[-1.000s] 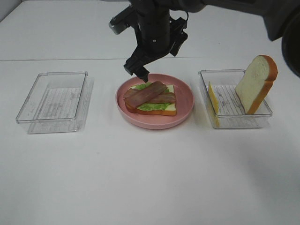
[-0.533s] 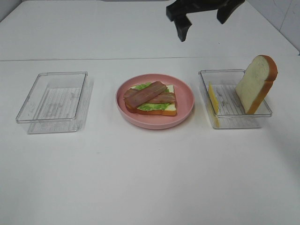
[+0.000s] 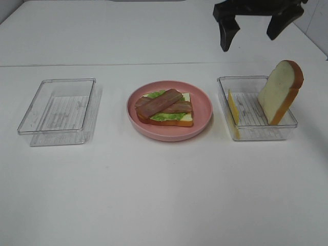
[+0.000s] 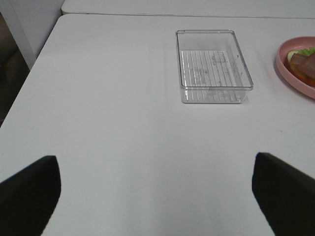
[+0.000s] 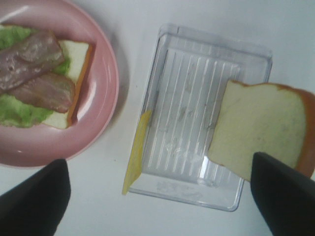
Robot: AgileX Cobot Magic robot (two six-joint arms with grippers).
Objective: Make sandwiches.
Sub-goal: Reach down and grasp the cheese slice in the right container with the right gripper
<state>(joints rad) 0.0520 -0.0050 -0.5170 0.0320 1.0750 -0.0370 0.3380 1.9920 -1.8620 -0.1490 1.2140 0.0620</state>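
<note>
— How's the right gripper [image 3: 248, 40] posed?
— Raised high, fingers pointing down, spread wide, nothing between them. The left gripper [image 4: 155, 160] is spread too, holding nothing.
— Where's the bread slice [image 3: 281, 89]?
— Below the right gripper, in the tray [image 3: 256, 134], standing on edge, leaning on the wall away from the plate [image 3: 202, 110]. The cheese [image 3: 233, 110] stands on edge at the opposite wall, long axis along it.
— And the bacon [image 3: 161, 102]?
— Off to that gripper's side, on the plate: two strips flat on lettuce [image 3: 166, 117] and base slice [image 3: 184, 119], lengthwise across

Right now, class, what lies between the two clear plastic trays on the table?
The pink plate, carrying the half-built sandwich of bread, lettuce and bacon. The exterior high view shows it sitting apart from both trays.
</note>
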